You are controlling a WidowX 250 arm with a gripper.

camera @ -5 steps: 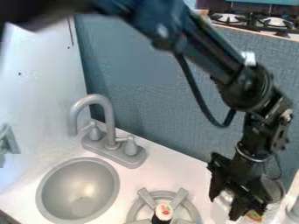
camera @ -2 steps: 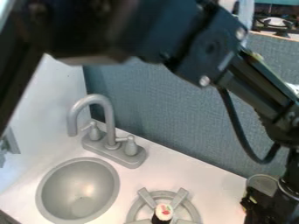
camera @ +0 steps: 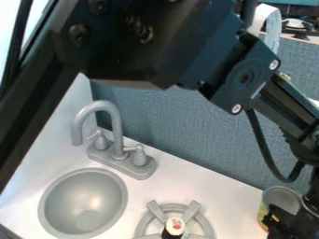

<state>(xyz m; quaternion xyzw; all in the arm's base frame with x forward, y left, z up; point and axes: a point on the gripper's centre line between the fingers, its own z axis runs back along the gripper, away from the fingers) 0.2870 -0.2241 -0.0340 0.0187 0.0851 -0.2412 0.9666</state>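
The tool (camera: 287, 228) is at the lower right, directly beside the open-topped can (camera: 282, 198) and partly in front of it. How far open the tool is cannot be told. Whether it has hold of the can, or touches it at all, cannot be told either. The can stands upright on the white table (camera: 227, 200), near the right edge of the view. Its rim and grey interior are visible, as is part of a yellow and green label.

The black arm (camera: 233, 77) crosses the upper part of the view from the left and runs down the right side; 1 black cable (camera: 266, 148) loops beneath it.

At the lower centre, well apart from the tool, is 1 round grey burner (camera: 191, 210) with radial bars. On it stands 1 small toy piece (camera: 175, 227), black below, with a white top bearing red and green marks.

To the left is 1 round grey sink (camera: 83, 198). Behind it is 1 curved grey faucet (camera: 116, 126), with 2 handles on a shared base. A blue-grey panel (camera: 181, 121) rises behind the table. Part of a stovetop (camera: 296, 23) is at the upper right.
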